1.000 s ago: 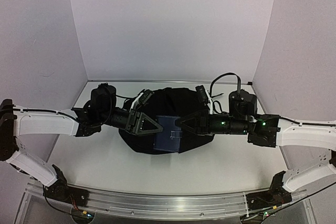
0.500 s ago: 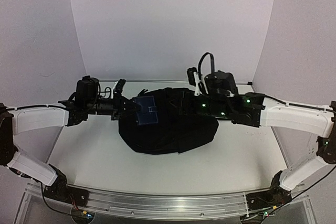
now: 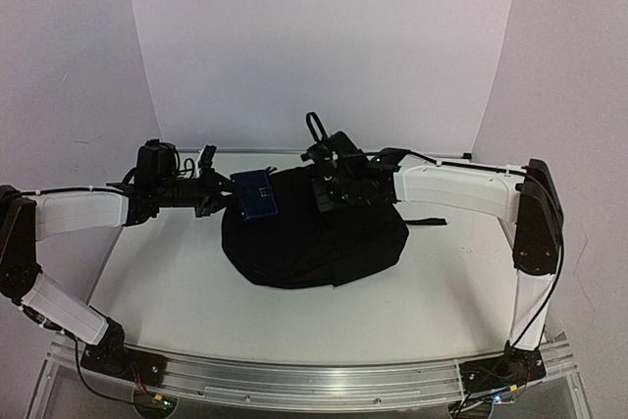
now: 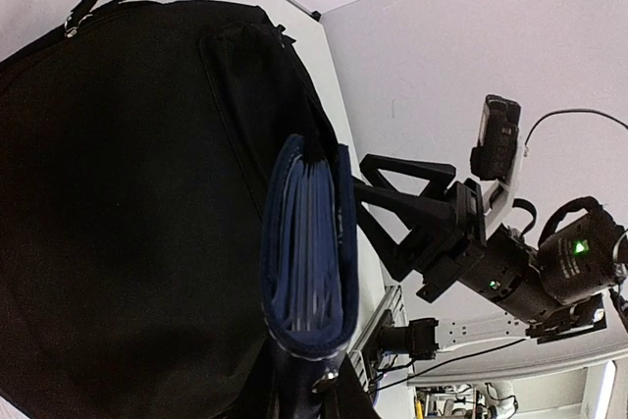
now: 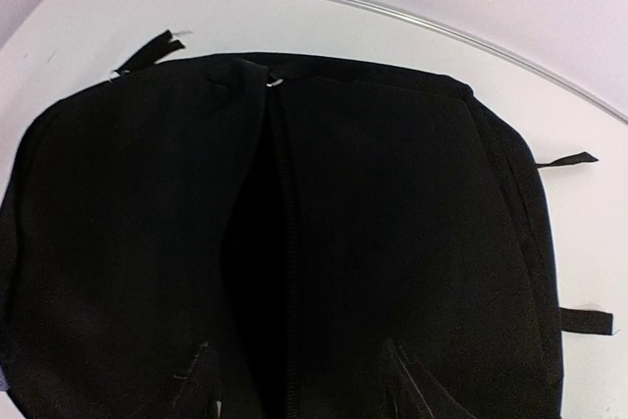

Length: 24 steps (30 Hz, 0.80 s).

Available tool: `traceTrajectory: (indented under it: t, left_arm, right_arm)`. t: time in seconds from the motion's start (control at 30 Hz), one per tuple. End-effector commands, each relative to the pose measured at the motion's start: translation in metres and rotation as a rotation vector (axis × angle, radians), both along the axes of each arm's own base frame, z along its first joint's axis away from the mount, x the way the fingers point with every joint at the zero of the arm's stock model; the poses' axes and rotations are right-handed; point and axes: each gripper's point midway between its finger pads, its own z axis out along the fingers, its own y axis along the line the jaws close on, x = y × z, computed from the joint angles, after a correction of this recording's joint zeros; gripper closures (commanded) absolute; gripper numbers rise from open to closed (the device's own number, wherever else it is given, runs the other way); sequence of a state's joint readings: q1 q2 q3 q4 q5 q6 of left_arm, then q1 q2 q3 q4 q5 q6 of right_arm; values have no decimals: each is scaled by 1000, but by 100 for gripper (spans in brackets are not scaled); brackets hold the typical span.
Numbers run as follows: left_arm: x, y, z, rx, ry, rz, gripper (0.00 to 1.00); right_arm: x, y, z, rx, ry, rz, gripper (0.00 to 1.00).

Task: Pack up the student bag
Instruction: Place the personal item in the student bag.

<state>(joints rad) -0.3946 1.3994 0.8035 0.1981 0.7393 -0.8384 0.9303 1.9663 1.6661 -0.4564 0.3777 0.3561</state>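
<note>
**Operator:** State the condition and location of the student bag (image 3: 314, 242).

**Technician:** Black soft fabric, rounded outline, lying flat at the centre of the table (image 3: 446, 287). Only the right wrist view shows a dark gap along its zipper. Only the left wrist view shows the page edges of the blue notebook (image 4: 306, 242), which the left gripper (image 3: 232, 193) clamps. The right gripper (image 5: 301, 380) is released, with its jaws apart over the bag.

place: robot lab booth | evidence: plain white walls (image 3: 324, 46), white table (image 3: 446, 291), aluminium mounting rail (image 3: 294, 378)
</note>
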Motion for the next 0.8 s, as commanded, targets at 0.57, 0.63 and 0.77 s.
traceTrajectory:
  t: [0.57, 0.63, 0.77]
  left_arm:
    - [25, -33, 57, -100, -130, -111, 100]
    - [26, -35, 59, -102, -136, -113, 100]
    - [28, -34, 59, -98, -139, -96, 100]
  right_arm:
    - [26, 4, -15, -34, 45, 42, 58]
    - [24, 8, -11, -9, 55, 56, 53]
    - [16, 14, -7, 28, 79, 97, 47]
